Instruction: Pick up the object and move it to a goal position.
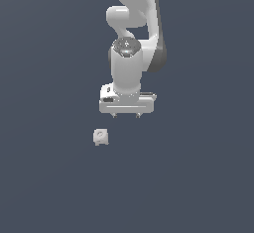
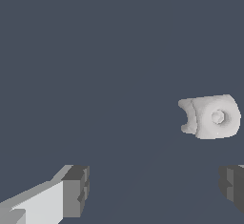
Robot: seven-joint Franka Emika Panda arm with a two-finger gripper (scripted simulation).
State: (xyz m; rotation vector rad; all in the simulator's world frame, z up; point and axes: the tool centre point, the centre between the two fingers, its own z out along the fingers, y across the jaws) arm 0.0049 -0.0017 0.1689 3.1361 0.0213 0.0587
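Note:
The object [image 1: 100, 137] is a tiny off-white block with a ring-like mark, lying on the dark surface. It lies below and toward the exterior view's left of my gripper [image 1: 126, 115], apart from it. In the wrist view the object [image 2: 210, 116] lies ahead of the fingers [image 2: 76, 190], nearer the other finger at the frame's edge, and not between them. My gripper [image 2: 155, 185] is open, its fingers far apart with nothing held.
The white arm [image 1: 134, 24] rises behind the gripper toward the top of the exterior view. A plain dark grey-blue surface [image 1: 198, 177] fills the rest of the scene.

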